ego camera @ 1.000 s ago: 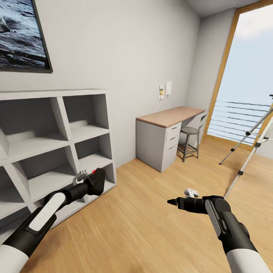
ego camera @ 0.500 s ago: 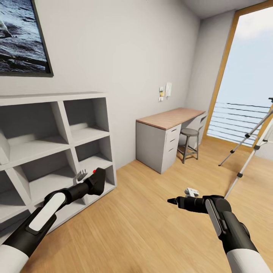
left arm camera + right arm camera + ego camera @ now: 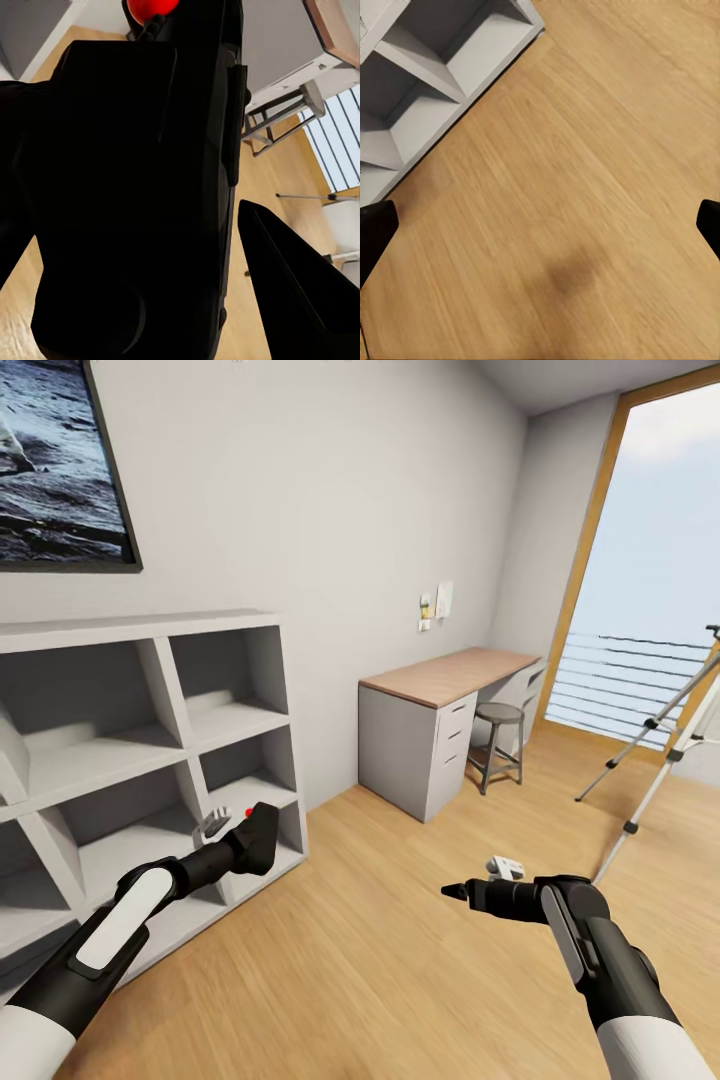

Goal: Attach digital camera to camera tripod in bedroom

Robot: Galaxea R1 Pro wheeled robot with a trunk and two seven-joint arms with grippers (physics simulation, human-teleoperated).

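The digital camera (image 3: 262,838) — black, boxy, a red button on top — is clamped in the left gripper (image 3: 248,842) before the grey shelf unit (image 3: 150,750). The right gripper (image 3: 455,891) is held wide open over the plank floor (image 3: 400,960), empty. The camera tripod (image 3: 660,745) — silver legs, black joints — is seen by the window (image 3: 650,550).

Stool (image 3: 499,712) under desk (image 3: 450,670), tripod (image 3: 665,745) right.

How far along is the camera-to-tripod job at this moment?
Done: the digital camera is picked up, gripped in the left end effector, its red button visible. In hand: carrying it through the bedroom. Left: reaching the camera tripod, which stands by the window, and mounting the camera on its head. The right end effector hangs open over bare floor.
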